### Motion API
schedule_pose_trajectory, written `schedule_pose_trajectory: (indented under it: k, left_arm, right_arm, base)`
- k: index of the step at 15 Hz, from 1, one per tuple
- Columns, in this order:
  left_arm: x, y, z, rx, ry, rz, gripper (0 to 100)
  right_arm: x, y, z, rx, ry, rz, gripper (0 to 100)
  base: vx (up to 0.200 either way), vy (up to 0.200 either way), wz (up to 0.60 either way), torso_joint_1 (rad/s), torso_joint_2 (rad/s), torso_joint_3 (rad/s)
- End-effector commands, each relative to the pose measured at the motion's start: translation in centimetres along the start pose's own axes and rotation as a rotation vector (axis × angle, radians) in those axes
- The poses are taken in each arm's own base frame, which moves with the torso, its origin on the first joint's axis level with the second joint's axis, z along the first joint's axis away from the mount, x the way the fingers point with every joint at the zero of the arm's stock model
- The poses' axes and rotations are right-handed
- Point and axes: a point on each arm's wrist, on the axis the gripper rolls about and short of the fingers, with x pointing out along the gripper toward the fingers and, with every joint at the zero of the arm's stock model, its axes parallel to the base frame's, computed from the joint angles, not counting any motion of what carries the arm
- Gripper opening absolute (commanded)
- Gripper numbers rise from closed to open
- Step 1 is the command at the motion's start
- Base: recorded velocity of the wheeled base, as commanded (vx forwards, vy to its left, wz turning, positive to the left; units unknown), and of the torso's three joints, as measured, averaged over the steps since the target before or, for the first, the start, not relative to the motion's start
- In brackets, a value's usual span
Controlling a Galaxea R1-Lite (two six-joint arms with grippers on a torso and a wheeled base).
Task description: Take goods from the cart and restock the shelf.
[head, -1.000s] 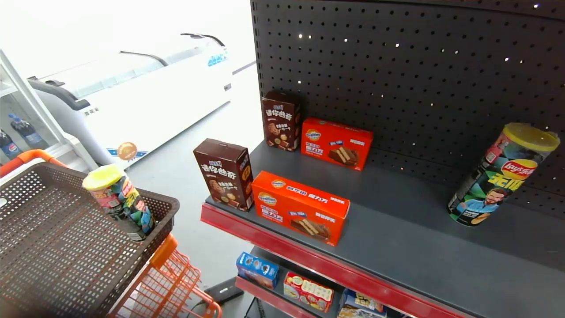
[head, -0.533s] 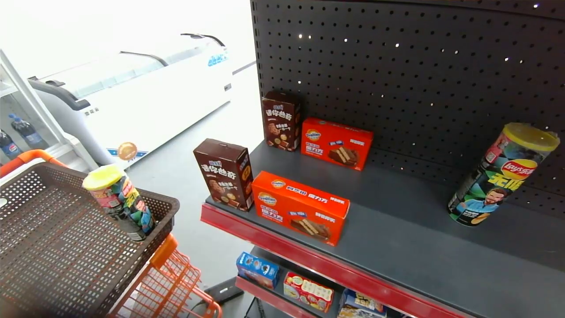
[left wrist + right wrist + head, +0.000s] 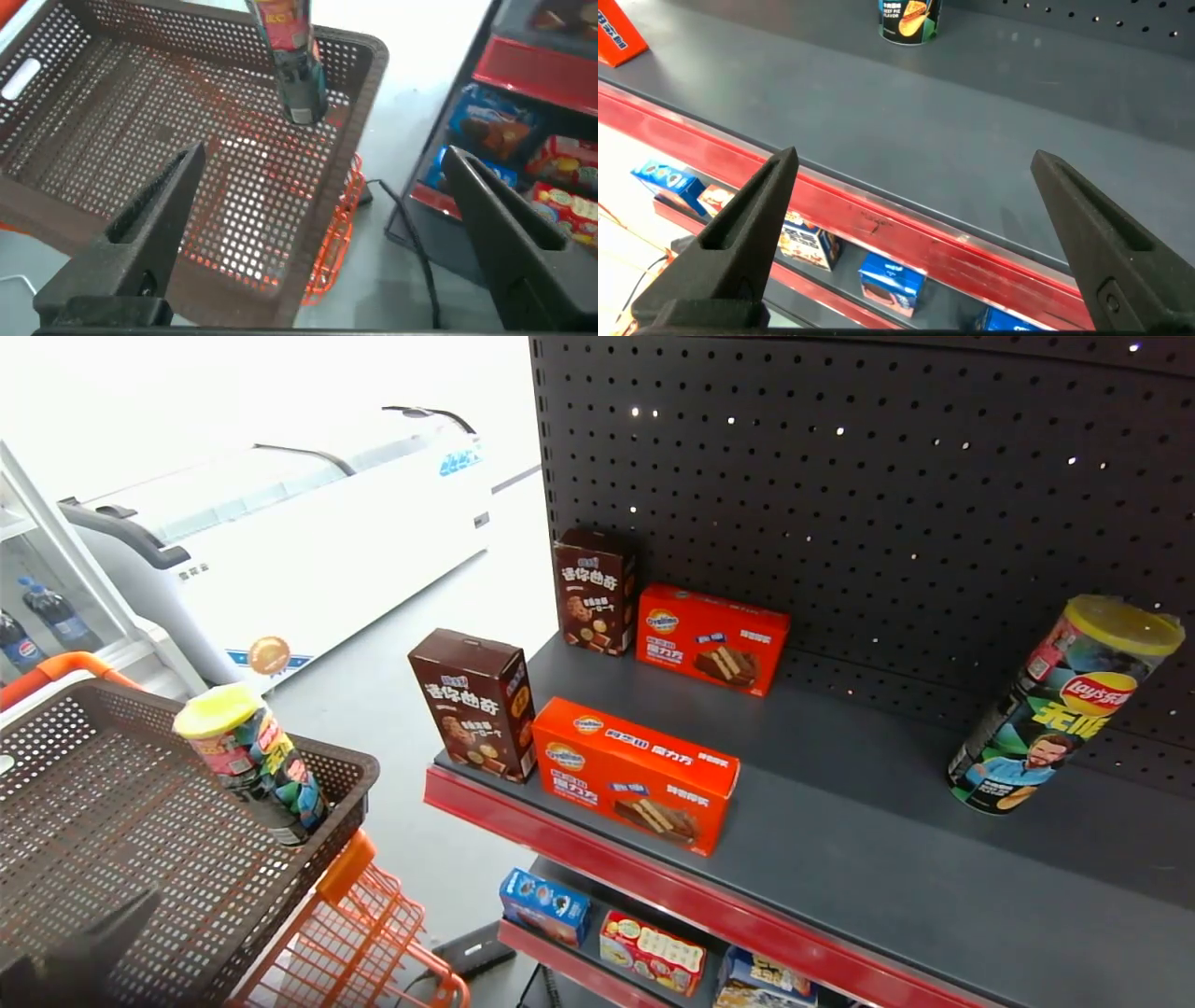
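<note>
Dark grey metal shelf (image 3: 840,859) with red front lip and black pegboard back panel (image 3: 840,476) is taking up the right side. White chest freezer (image 3: 308,541) is standing on the floor beyond. Orange wire cart (image 3: 364,933) is sitting to the left of the shelf and carrying a brown perforated plastic basket (image 3: 359,770). On the shelf, two flat orange cardboard boxes are lying, one at the lip (image 3: 635,775) and one by the pegboard (image 3: 711,639), each just beside an upright dark brown cardboard box, front (image 3: 476,705) and rear (image 3: 595,590). One tall yellow-lidded crisp canister (image 3: 250,761) is standing in the basket's corner nearest the shelf; a second canister of the same kind (image 3: 1060,709) is standing well to the right on the shelf (close to the pegboard). Left gripper (image 3: 322,163) is hanging over the basket, jaws spread wide and holding nothing. Right gripper (image 3: 915,163) is hanging over the shelf's front edge, likewise spread wide with nothing between the jaws.
</note>
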Motion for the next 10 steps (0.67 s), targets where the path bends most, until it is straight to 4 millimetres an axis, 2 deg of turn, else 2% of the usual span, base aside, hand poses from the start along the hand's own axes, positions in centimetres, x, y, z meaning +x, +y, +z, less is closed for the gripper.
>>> schedule_pose_trajectory:
  k: [1,2,3,5,6,7,8,10]
  left_arm:
    - [6.2,1.0,-1.4,-0.027,0.149,0.079,100]
    - [8.6,1.3,-1.7,-0.028,0.101,0.102,100]
    - [10.2,1.4,-1.9,-0.027,0.09,0.118,100]
    - [12.3,1.6,-1.8,-0.03,0.051,0.154,100]
    - [14.5,1.7,-2.0,-0.035,0.001,0.166,100]
    - [15.1,1.7,-2.1,-0.035,-0.015,0.169,100]
    - [16.8,1.8,-2.9,-0.035,-0.037,0.178,100]
    - [18.7,2.2,-3.7,-0.039,-0.068,0.204,100]
  right_arm:
    - [0.0,0.0,0.0,-0.001,0.0,0.0,100]
    - [0.0,0.0,0.0,-0.001,0.0,0.0,100]
    - [0.0,0.0,0.0,-0.001,0.0,0.0,100]
    - [0.0,0.0,0.0,-0.001,0.0,0.0,100]
    - [0.0,0.0,0.0,-0.001,0.0,0.0,100]
    - [0.0,0.0,0.0,-0.001,0.0,0.0,100]
    - [0.0,0.0,0.0,-0.001,0.0,0.0,100]
    - [0.0,0.0,0.0,-0.001,0.0,0.0,100]
  base:
    - [0.0,0.0,0.0,0.0,0.0,0.0]
    - [0.0,0.0,0.0,0.0,0.0,0.0]
    - [0.0,0.0,0.0,0.0,0.0,0.0]
    - [0.0,0.0,0.0,0.0,0.0,0.0]
    - [0.0,0.0,0.0,0.0,0.0,0.0]
    - [0.0,0.0,0.0,0.0,0.0,0.0]
    - [0.0,0.0,0.0,0.0,0.0,0.0]
    - [0.0,0.0,0.0,0.0,0.0,0.0]
